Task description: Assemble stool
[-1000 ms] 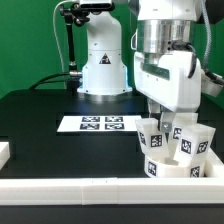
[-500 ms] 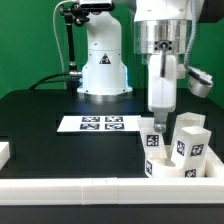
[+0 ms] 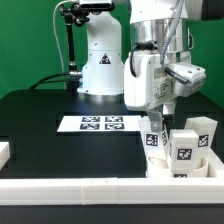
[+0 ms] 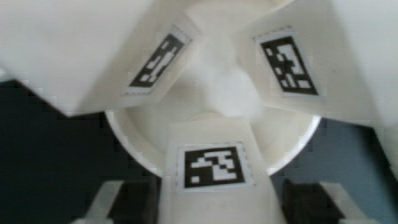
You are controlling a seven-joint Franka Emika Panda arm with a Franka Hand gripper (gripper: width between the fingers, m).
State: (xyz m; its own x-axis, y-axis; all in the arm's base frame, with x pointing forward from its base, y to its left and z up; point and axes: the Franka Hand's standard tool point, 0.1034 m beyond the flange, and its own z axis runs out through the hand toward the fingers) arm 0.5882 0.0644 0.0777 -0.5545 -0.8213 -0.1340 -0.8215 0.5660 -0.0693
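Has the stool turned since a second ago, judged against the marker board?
Yes. The stool, by the marker board, shows its leg tags at different angles, so it has rotated in place with the end effector over it.

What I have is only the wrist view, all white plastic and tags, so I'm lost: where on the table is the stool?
Observer: The stool sits near the front of the table, on the exterior view's right, just behind the white rail.
Operator: Which way up is it?
Observer: Its legs point upward.
Operator: And my end effector?
Observer: The end effector is above the stool's side toward the exterior view's left. The marker board lies farther that way, apart from the stool.
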